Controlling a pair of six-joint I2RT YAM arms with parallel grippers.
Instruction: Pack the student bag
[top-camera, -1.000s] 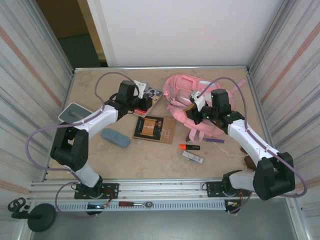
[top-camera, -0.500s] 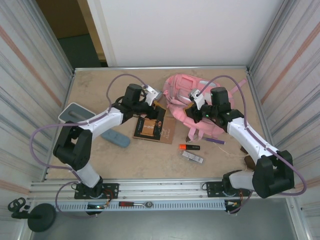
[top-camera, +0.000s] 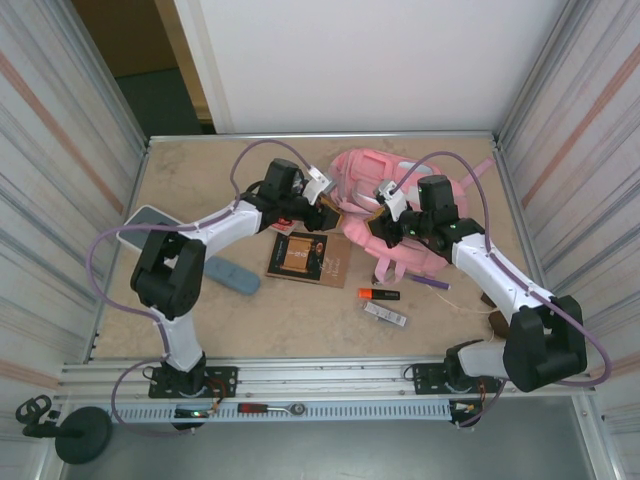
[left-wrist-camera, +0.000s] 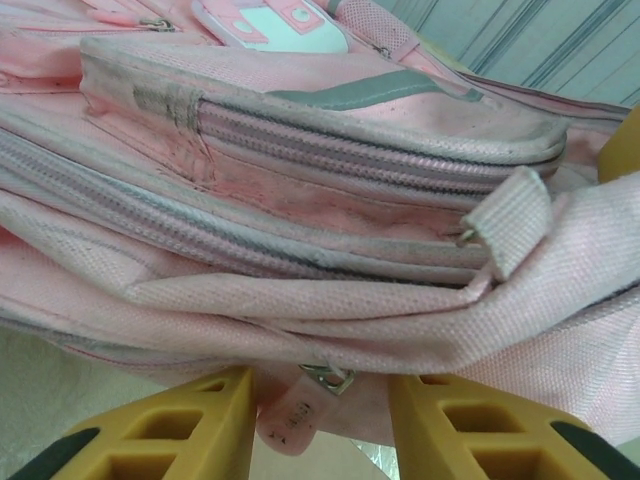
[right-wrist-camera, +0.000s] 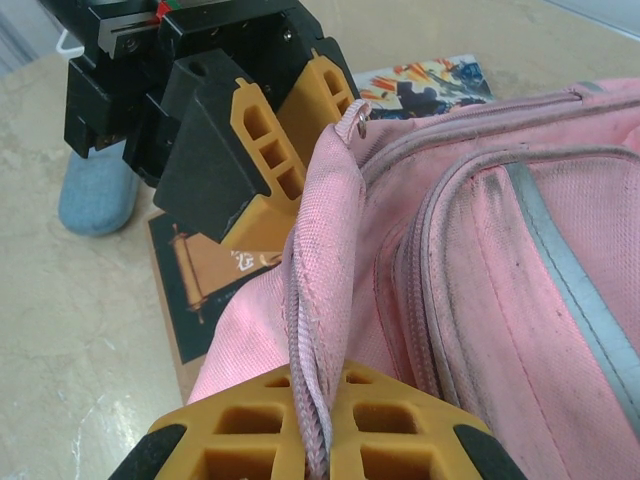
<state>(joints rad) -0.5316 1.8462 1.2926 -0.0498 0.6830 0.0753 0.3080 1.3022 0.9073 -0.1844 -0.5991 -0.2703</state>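
**Pink Bag Pinched on One Side, Flanked on the Other**

The student bag (top-camera: 360, 175) is soft, coarse-woven pink cloth, scuffed grey along its seams. Ridged zipper tracks curve round its padded pockets, and it carries a grey stripe and a pale patch. Its loose edge bunches into folds and ends in a flat webbing tab (left-wrist-camera: 510, 225).

The right pincer (right-wrist-camera: 312, 435) is clenched on the bag. Its blocky, hollow-celled yellow fingers (right-wrist-camera: 400, 425) press from either side on a thin fold of pink fabric that rises straight out from between them. The bulk of the bag swells to the right of this pincer and beyond it.

The left pincer (left-wrist-camera: 320, 428) stands released, its yellow fingers (left-wrist-camera: 190, 430) apart. The bag lies directly ahead of its fingertips and above them. A small pink flap and a metal zipper pull (left-wrist-camera: 327, 378) hang in the gap, the flap close against one finger and clear of the other.

Seen from above, the left pincer sits at the bag's edge and the right pincer over the cloth. The two are close together, above a pale, mottled, stone-look table (top-camera: 200, 180).
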